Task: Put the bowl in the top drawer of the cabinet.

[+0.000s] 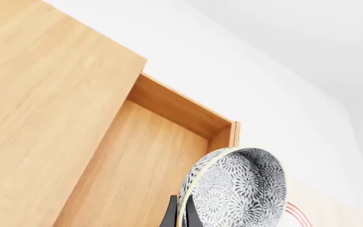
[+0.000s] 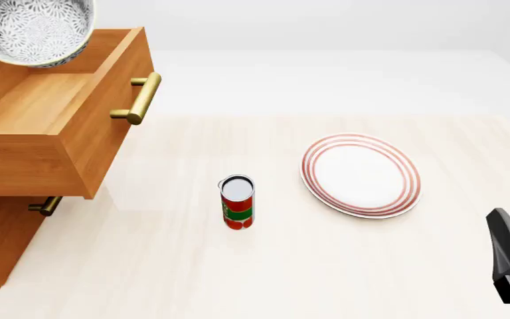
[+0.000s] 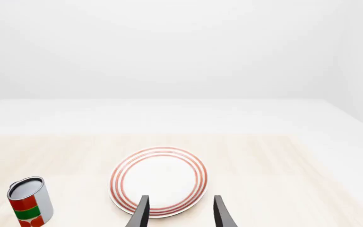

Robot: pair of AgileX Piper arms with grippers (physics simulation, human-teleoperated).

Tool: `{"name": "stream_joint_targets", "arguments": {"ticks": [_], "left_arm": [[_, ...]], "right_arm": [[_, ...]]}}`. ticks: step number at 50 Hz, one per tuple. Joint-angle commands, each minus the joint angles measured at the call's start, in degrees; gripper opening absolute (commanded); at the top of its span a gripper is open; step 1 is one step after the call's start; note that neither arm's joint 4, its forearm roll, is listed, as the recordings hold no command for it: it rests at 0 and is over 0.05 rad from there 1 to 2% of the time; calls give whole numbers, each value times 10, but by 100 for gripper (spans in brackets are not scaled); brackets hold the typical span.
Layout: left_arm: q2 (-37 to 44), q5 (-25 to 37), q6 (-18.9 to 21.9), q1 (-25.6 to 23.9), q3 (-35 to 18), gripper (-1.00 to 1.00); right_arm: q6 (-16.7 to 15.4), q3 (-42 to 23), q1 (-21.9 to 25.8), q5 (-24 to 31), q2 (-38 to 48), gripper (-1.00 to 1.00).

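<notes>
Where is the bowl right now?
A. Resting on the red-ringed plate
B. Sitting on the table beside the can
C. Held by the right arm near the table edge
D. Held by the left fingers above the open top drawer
D. The bowl is pinched at its rim by the left fingers and hangs over the pulled-out top drawer; the plate is bare and the right gripper holds nothing.
</notes>
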Motion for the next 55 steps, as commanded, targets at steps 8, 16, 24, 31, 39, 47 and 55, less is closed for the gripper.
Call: {"name": "stream_joint_targets", "arguments": {"ticks": [8, 16, 24, 31, 39, 47, 55], "left_arm": [[16, 5, 10, 7, -19, -100], [29, 9, 13, 10, -31, -100], [37, 7, 18, 16, -28, -100], [45, 7, 20, 22, -34, -100], [51, 2, 20, 23, -28, -100], [51, -2, 20, 24, -18, -100], [53, -3, 20, 26, -17, -100]], "right_arm": [[0, 0, 0, -2, 2, 100], [0, 0, 0, -2, 2, 100], [0, 0, 0, -2, 2, 100], [0, 0, 0, 2, -2, 100], [0, 0, 0, 2, -2, 100], [0, 0, 0, 2, -1, 100], [0, 0, 0, 2, -2, 100]]}}
